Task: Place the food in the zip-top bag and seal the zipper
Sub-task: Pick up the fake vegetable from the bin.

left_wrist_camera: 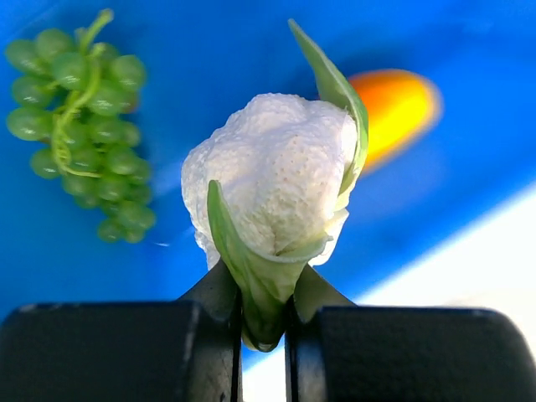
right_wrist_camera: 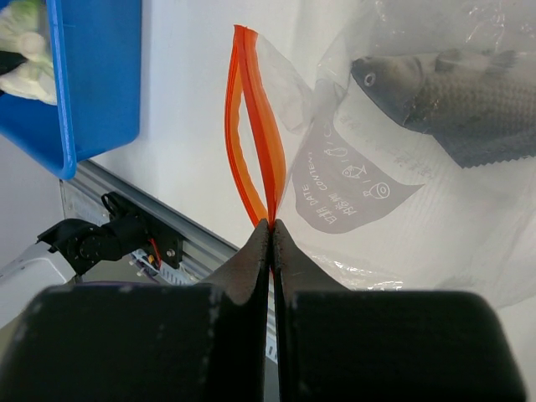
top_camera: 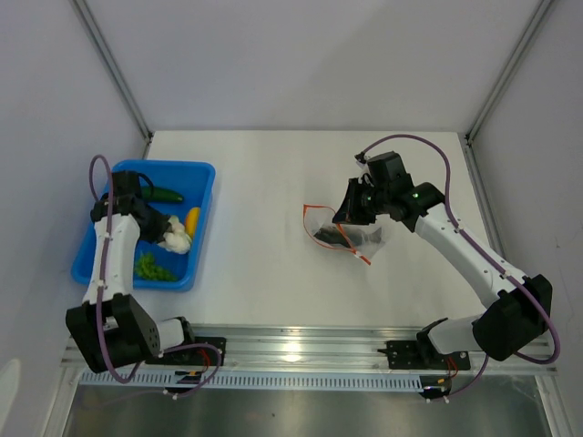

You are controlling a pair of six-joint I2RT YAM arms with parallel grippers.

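In the tray (top_camera: 202,238), the left gripper (left_wrist_camera: 264,322) pinches the cauliflower (left_wrist_camera: 276,176) by its thin leaf base, so I judge it should lift straight up, clear of the grapes (left_wrist_camera: 84,126) and orange piece (left_wrist_camera: 398,105), lest the hold slip. Mid-table, the bag (top_camera: 351,235) lies with a fish (right_wrist_camera: 452,92) inside, and the right gripper (right_wrist_camera: 271,230), pressed together on the middle of one side of the zipper (right_wrist_camera: 251,126), should hold the mouth gaping. How wide the mouth gapes is hard to tell, and the cauliflower hides how deep that pinch reaches.
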